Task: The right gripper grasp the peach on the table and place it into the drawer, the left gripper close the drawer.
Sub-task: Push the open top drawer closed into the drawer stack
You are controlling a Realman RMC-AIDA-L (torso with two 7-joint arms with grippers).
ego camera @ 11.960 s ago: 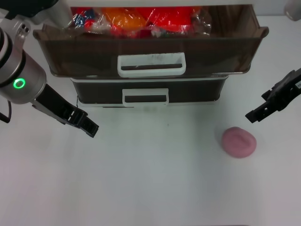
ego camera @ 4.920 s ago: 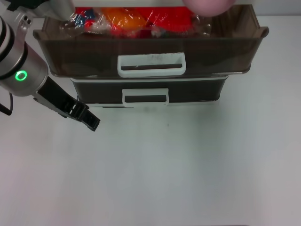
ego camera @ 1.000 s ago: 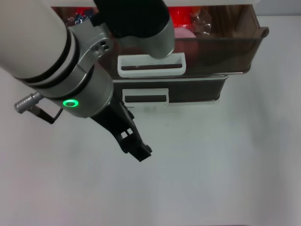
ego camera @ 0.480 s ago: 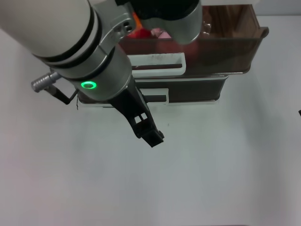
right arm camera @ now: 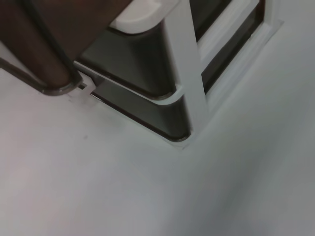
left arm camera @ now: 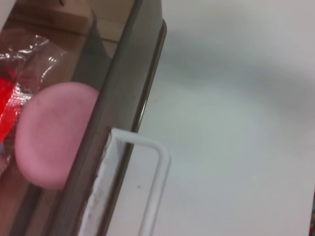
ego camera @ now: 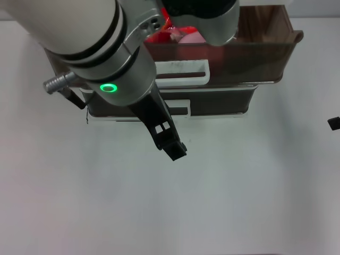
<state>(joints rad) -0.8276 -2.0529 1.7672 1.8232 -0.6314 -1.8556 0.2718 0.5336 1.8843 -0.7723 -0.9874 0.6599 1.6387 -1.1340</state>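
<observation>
The peach now lies inside the open drawer, against its front wall beside a red packet, where twelve seconds ago it sat on the table at about four o'clock from the drawer stack. So the placing half of the task looks done, and only the closing is left. The right gripper has pulled back to the three o'clock edge of the head view, only its black tip showing, and I cannot tell whether its fingers are apart or together. The left gripper, parked at nine o'clock before, has swung across to the centre and points toward five o'clock, just below the drawer stack; whether its fingers are spread or closed I cannot tell either. The handle is untouched and the drawer stands fully out. No brand, label or readable writing shows anywhere.
</observation>
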